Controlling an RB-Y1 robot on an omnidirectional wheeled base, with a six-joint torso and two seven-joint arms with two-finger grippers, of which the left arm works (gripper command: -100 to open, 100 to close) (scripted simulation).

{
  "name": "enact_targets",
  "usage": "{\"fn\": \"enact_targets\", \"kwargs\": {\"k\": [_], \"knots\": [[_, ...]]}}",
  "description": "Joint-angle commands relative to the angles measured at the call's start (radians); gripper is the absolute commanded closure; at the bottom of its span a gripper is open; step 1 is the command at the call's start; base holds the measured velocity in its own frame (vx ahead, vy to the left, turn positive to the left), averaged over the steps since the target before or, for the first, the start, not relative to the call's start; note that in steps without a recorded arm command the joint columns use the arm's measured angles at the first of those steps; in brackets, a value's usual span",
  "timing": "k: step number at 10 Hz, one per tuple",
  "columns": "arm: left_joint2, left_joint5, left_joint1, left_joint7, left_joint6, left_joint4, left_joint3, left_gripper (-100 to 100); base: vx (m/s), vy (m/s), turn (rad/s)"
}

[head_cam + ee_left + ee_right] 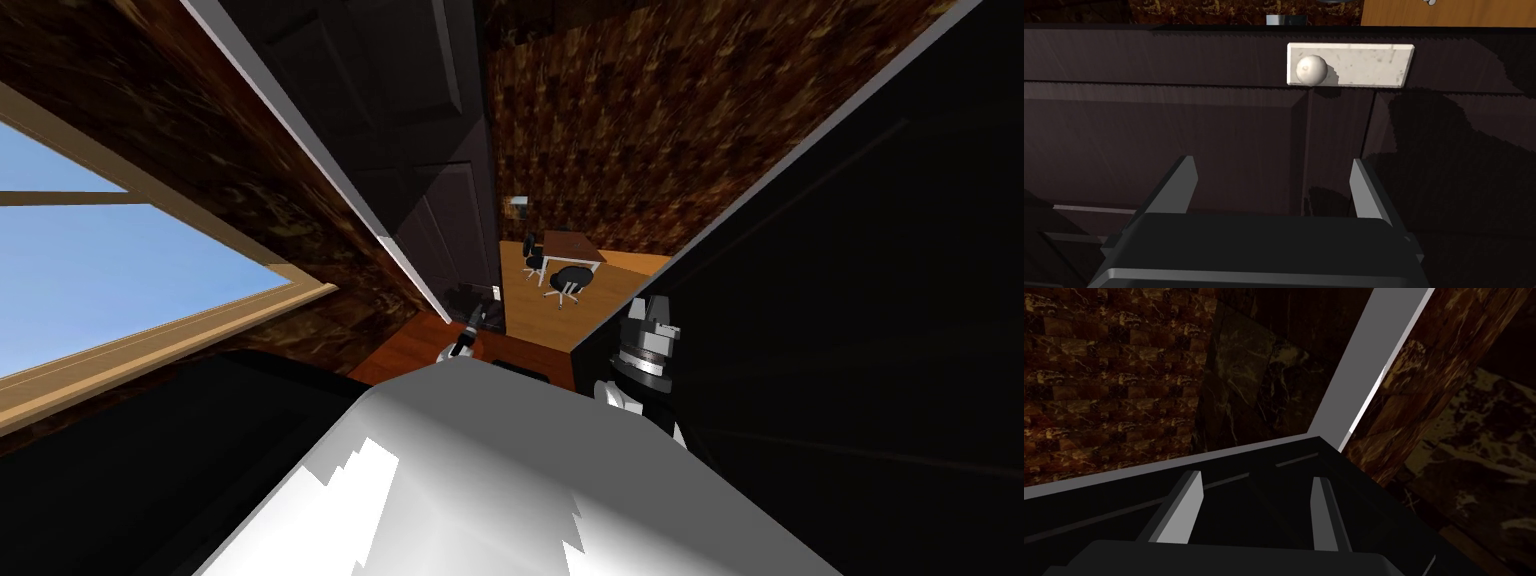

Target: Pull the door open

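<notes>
I am facing a dark panelled door set between brown marbled walls, with a window on my left. Past the door's edge, a wood floor is carrying a table and two black chairs. My right claw is hanging wide open on the right. My left claw is gaping wide and empty at the door panel. The round white knob on its pale plate is sitting ahead of the fingertips, apart from them.

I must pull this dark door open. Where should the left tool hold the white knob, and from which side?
Grip the ball of the knob across its middle, coming straight at the door. It is round and stands out from its flat plate, so fingers should fit either side. The open left tool faces it.
</notes>
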State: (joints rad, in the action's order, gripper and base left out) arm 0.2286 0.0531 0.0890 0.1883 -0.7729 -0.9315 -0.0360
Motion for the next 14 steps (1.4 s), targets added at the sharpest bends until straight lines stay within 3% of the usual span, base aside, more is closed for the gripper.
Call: {"fn": "enact_targets", "kwargs": {"k": [1,5,6,14], "knots": [[0.002,0.002,-0.012,0.002,-0.012,0.039,0.000,-100,0.119,0.019,-0.042],[0.011,0.006,-0.034,0.008,-0.034,0.114,-0.001,-100,0.106,0.006,-0.045],[0.008,0.005,-0.030,0.005,-0.030,0.102,-0.001,-100,0.061,0.000,-0.005],[0.074,0.046,-0.022,0.053,-0.095,0.190,0.063,-100,0.185,-0.020,-0.123]]}}
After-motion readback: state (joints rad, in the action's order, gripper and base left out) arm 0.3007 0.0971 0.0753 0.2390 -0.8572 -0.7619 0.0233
